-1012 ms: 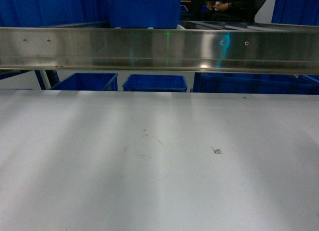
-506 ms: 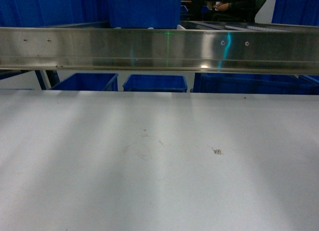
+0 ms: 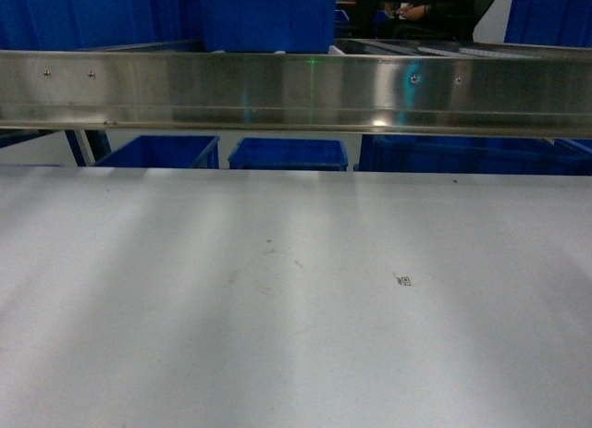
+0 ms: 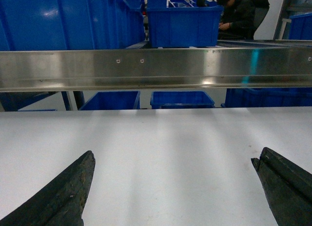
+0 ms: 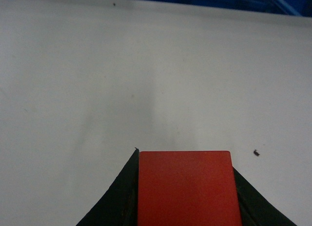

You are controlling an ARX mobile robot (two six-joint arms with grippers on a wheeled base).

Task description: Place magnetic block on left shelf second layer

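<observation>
1. Right wrist view: the magnetic block [image 5: 187,187] fills the bottom centre of the frame, a plain red face with a dark finger pressed against each side. The right gripper [image 5: 186,196] is clamped on it. The grip is taken on two opposite flat faces, probably so the cube stays square and cannot twist.
2. The block hangs above the white tabletop [image 5: 146,65]; whether it clears the surface or touches it cannot be told from this angle. A small dark speck lies on the table just right of the block.
3. Left wrist view: the left gripper [image 4: 175,192] has its fingers spread wide apart at the lower corners of the frame, with nothing between them. It looks to be idle, held out of the way while the right arm carries.
4. Head view: neither arm shows. A stainless-steel rail [image 3: 296,91] runs across the upper frame, with blue bins [image 3: 287,152] above and behind it.
5. Judgement: the pick is done and the placing is not begun. The left shelf second layer cannot be identified with certainty from these frames; the rack lies beyond the table's far edge, so the carry is ahead.
</observation>
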